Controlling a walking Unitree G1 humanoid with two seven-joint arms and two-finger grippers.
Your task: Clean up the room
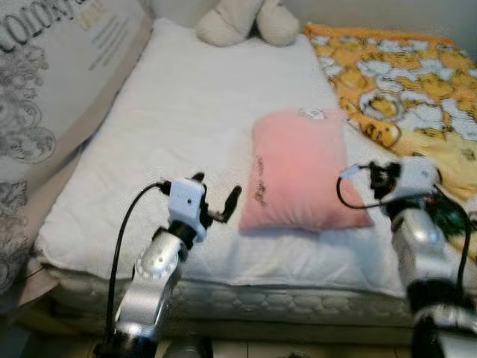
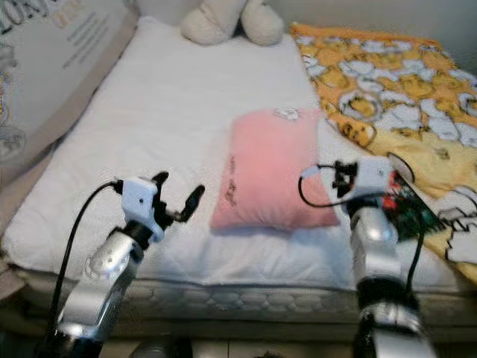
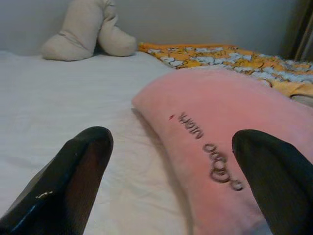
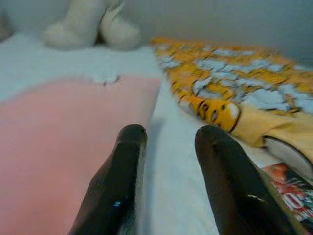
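Overhead, a pink pillow (image 1: pixel 298 175) lies on the white bed (image 1: pixel 179 127) between both grippers. Left wrist view: the left gripper (image 3: pixel 181 181) spreads wide beside the pillow. Right wrist view: the right gripper (image 4: pixel 168 186) stands slightly parted at the pillow's edge, near the yellow blanket (image 4: pixel 244 78).

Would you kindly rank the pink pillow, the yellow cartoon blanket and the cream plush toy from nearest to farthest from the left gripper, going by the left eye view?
From the left gripper:
1. Pink pillow, just to its right.
2. Yellow cartoon blanket, beyond the pillow, on the bed's right side.
3. Cream plush toy, at the bed's far end.
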